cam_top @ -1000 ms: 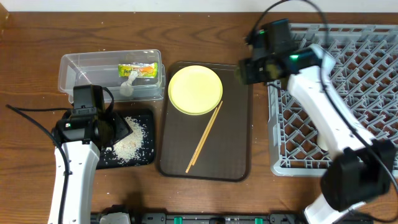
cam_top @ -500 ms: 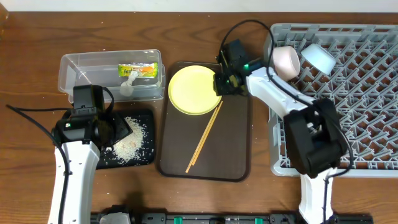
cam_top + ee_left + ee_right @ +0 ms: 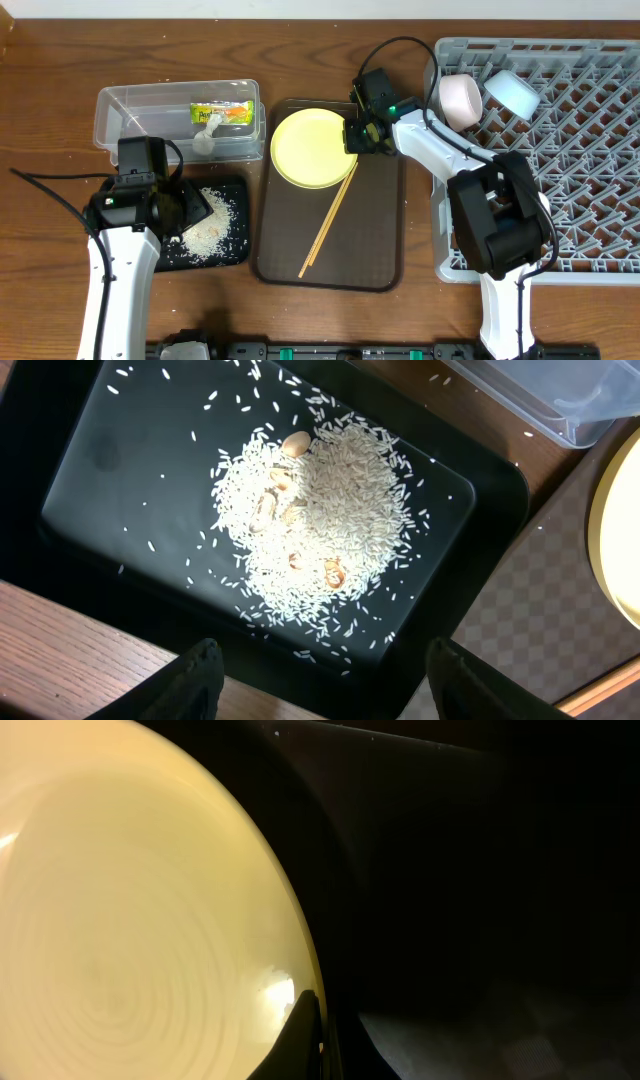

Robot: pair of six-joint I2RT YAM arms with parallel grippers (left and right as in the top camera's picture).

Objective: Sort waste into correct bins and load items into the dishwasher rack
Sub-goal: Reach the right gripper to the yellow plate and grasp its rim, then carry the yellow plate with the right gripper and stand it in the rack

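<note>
The right gripper (image 3: 352,138) sat at the right rim of the round yellow plate (image 3: 310,148), which lay on the dark brown serving tray (image 3: 375,230); it clasped the rim. The left gripper (image 3: 328,665) hung spread wide above the loose white rice scraps (image 3: 340,530) in the shallow black rectangular tray (image 3: 100,470).

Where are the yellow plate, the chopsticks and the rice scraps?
yellow plate (image 3: 310,148), overhead view, centre of its face.
chopsticks (image 3: 328,222), overhead view, middle of the pair.
rice scraps (image 3: 330,520), left wrist view, middle of heap.
</note>
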